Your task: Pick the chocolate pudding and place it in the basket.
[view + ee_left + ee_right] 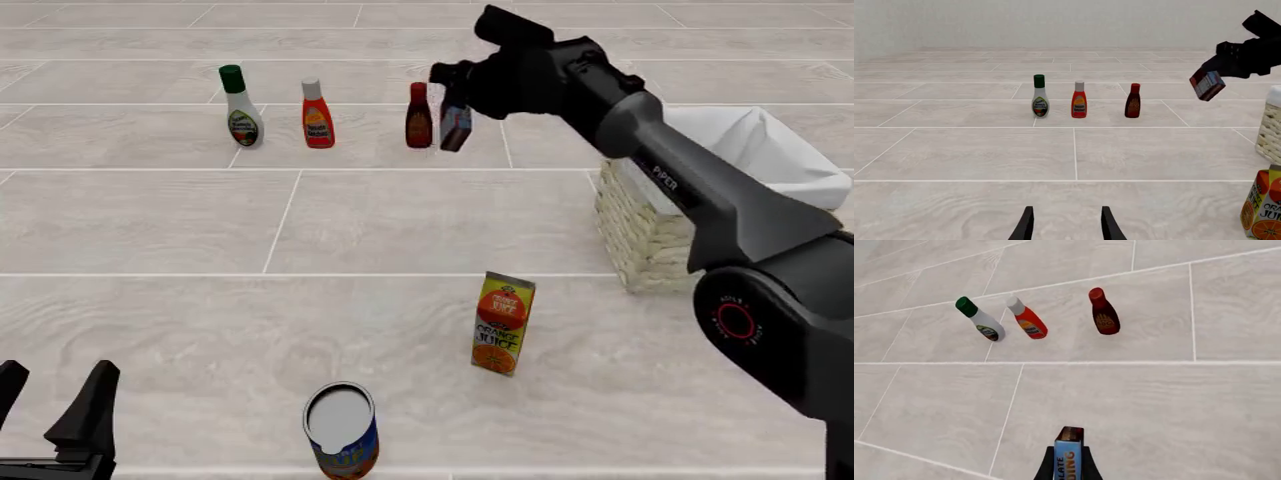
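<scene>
My right gripper is shut on the chocolate pudding, a small dark carton with a blue side, and holds it in the air above the far floor, next to the dark sauce bottle. The carton also shows in the right wrist view between the fingers and in the left wrist view, tilted. The wicker basket with a white liner stands to the right, below the right arm; its edge shows in the left wrist view. My left gripper is open and empty, low at the near left.
Three bottles stand in a row at the far side: a green-capped dressing bottle, a red-orange bottle and a dark brown sauce bottle. An orange juice carton stands mid-floor. A tin can stands near the front.
</scene>
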